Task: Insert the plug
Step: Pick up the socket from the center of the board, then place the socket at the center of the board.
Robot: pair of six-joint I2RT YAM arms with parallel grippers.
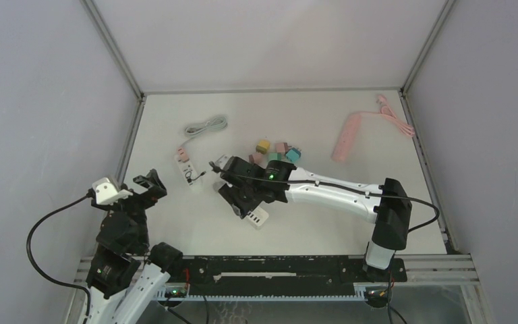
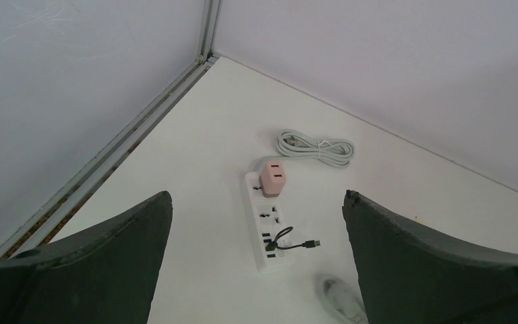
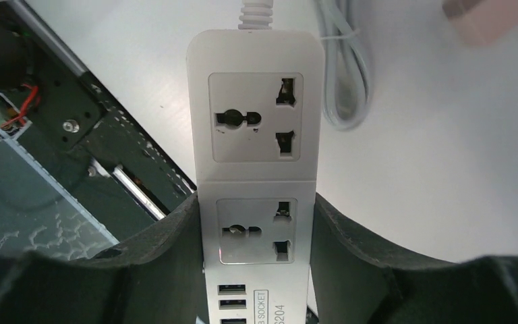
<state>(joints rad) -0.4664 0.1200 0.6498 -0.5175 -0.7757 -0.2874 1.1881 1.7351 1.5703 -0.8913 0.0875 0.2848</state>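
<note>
Right wrist | power strip (image 3: 254,128) | clamped inside right end effector (image 3: 254,209)

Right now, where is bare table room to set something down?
Bare: the far band between the grey coiled cable and the pink power strip, and the right side nearer than that strip. Crowded: the centre, with coloured plug adapters and the right hand gripping a white power strip.

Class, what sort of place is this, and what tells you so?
Probably a robot test cell: a white table boxed in by grey panels, two arms bolted at its near edge, and a white power strip and plug adapters set out.
</note>
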